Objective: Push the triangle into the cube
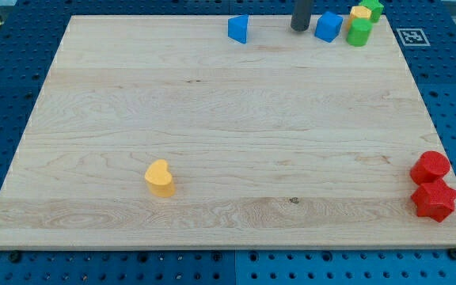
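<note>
Two blue blocks sit at your view's top: the blue triangle (238, 28) left of my tip (299, 28), the blue cube (328, 26) just right. No claw exists. Green blocks (359, 32) are at the top right.

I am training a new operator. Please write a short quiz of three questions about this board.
1. True or false: my tip lies between the blue triangle and the blue cube.
2. Which block stands alone toward the view's bottom left? A) yellow heart B) red block C) green block
3. Fill in: the two red blocks sit at the view's bottom ____.

Key: 1 true; 2 A, the yellow heart; 3 right, red blocks.
</note>
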{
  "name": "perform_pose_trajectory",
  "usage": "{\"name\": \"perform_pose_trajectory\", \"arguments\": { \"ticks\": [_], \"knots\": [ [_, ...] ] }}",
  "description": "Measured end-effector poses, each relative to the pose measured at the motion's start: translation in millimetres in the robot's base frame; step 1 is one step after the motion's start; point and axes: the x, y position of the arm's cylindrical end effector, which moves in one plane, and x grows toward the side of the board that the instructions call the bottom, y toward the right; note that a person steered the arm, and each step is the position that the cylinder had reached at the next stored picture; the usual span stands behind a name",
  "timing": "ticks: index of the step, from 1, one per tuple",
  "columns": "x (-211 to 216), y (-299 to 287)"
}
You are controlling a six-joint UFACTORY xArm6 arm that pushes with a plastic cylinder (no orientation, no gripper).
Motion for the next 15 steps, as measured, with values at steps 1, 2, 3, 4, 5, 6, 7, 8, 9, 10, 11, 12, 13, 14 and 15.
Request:
{"name": "perform_pose_trajectory", "arguments": {
  "ticks": [1, 2, 3, 4, 5, 6, 7, 8, 9, 10, 11, 12, 13, 14, 15],
  "knots": [
    [38, 11],
    [26, 25],
    [16, 25],
    [23, 22],
    [58, 11],
    [103, -1],
    [133, -66],
    [123, -117],
    [123, -117],
    [123, -118],
    [123, -118],
    [123, -119],
    [111, -149],
    [69, -178],
    [25, -190]
  ]
}}
